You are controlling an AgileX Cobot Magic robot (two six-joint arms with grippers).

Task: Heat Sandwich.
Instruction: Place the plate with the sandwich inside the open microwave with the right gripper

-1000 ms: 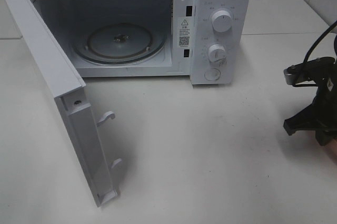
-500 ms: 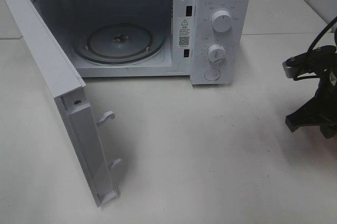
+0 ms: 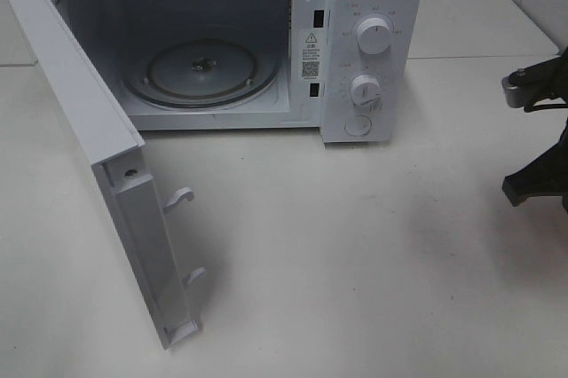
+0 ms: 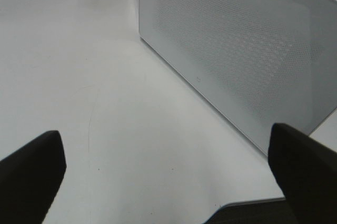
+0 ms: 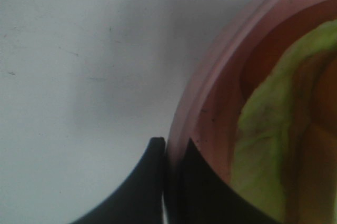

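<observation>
Nearest on the worktop, the microwave door stands swung wide open to the left. The left end effector hovers by the door's meshed outer face, fingers spread wide. At the right edge, the right end effector is pinched tight on the rim of the pink plate, which carries the sandwich (only its green lettuce shows clearly). Farther back stands the microwave, its open cavity showing the glass turntable.
</observation>
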